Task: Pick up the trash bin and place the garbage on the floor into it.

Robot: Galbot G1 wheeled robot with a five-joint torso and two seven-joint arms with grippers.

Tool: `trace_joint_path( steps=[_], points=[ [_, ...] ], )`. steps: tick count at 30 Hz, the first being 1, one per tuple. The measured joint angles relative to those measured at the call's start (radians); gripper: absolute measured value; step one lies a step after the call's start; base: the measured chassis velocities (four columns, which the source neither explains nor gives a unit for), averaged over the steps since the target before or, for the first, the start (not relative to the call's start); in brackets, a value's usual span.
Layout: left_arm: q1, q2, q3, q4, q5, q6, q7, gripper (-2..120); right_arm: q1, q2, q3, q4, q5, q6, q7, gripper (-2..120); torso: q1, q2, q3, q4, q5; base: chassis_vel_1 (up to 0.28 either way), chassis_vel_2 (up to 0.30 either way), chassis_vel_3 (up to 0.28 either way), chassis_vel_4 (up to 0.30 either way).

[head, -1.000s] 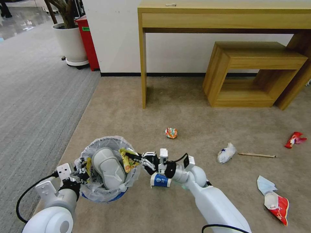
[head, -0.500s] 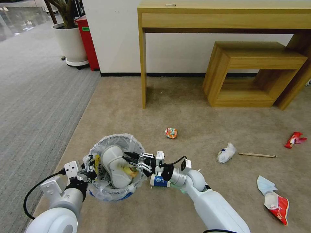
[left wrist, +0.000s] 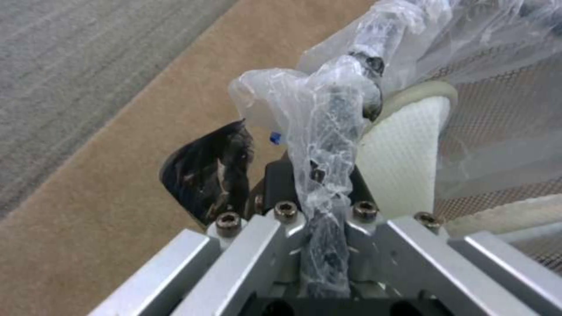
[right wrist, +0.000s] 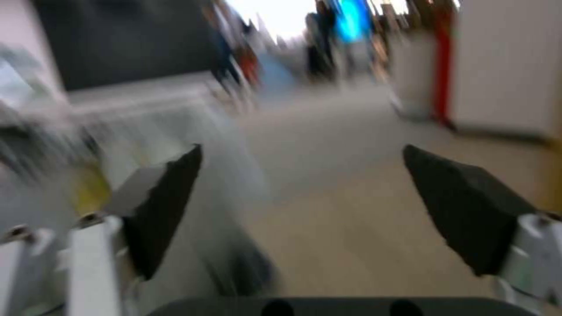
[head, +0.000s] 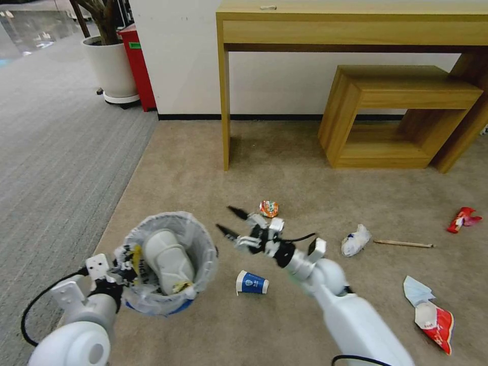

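**Right gripper empty beside the bin**

Right gripper (head: 232, 221), jaws wide and empty, hangs at two o'clock of the small round blue trash bin with crinkled clear liner (head: 168, 264). Left gripper (head: 119, 272) pinches its rim at nine o'clock, likely keeping it within reach. Blue paper cup (head: 251, 282) lies at three o'clock on beige carpet (head: 284, 183).

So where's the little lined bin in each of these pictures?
Head view: trash bin low on the robot's left, held by the left gripper.
Left wrist view: its liner rim pinched in that gripper.
Right wrist view: a blur beside the open right gripper.
Shared landmark: the beige floor.
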State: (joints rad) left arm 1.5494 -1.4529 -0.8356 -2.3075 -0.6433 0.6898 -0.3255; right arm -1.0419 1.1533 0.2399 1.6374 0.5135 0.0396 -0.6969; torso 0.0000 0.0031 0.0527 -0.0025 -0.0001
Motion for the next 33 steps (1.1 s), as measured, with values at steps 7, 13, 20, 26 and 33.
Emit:
trace_joint_path(
  steps=[7, 13, 20, 26, 33],
  points=[
    [-0.006, 0.002, -0.013, 0.018, -0.006, 0.0, 0.0, 1, -0.038, -0.07, 0.071, -0.071, -0.331, -0.082, 0.003, 100, 0.0, 0.0, 0.0, 0.0, 0.0001, 0.0, 0.0, 0.0, 0.0],
    [0.005, -0.003, -0.007, 0.005, -0.003, 0.0, -0.001, 1, -0.037, -0.044, 0.062, -0.164, -0.409, -0.055, -0.057, 100, 0.0, 0.0, 0.0, 0.0, 0.0002, 0.0, 0.0, 0.0, 0.0],
    [0.024, -0.005, -0.006, -0.029, -0.001, 0.0, -0.001, 1, -0.012, 0.019, 0.035, -0.24, -0.482, -0.04, -0.137, 100, 0.0, 0.0, 0.0, 0.0003, 0.0001, 0.0, 0.0, 0.0, 0.0],
    [0.034, -0.012, -0.007, -0.042, 0.005, 0.0, -0.002, 1, 0.005, 0.073, 0.018, -0.298, -0.62, -0.041, -0.137, 100, 0.0, 0.0, 0.0, 0.0003, 0.0, 0.0, 0.0, 0.0, 0.0],
    [0.035, -0.019, 0.002, -0.048, 0.012, -0.001, -0.002, 1, 0.044, 0.144, 0.022, -0.44, -0.694, 0.01, -0.102, 100, 0.0, 0.0, 0.0, 0.0002, 0.0001, 0.0, 0.0, 0.0, 0.0]
  ],
)
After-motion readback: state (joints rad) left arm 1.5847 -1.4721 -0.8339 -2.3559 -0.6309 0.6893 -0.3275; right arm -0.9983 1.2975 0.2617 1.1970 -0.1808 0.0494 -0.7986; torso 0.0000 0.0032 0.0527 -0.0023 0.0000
